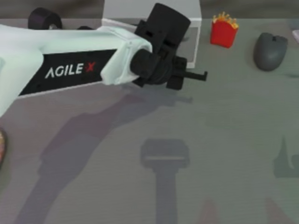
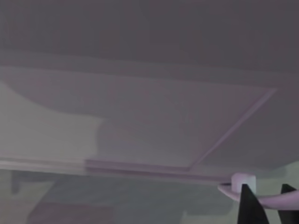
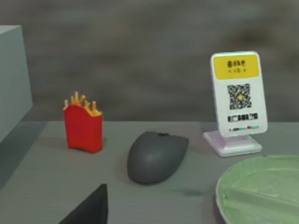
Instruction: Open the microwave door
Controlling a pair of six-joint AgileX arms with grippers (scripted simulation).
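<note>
The light grey microwave stands at the back middle of the table. My left arm reaches across to its front, and the left gripper sits low at the front's right side. In the left wrist view the microwave door with its pale window fills the picture. The silvery handle bar runs between the two dark fingertips, and the gripper is open around it. The right arm is parked out of the top view. Only one dark finger of its gripper shows, with nothing near it.
A red box of fries and a dark grey computer mouse lie right of the microwave. Farther right stand a QR code sign and a green plate. A brownish object peeks in at the table's left edge.
</note>
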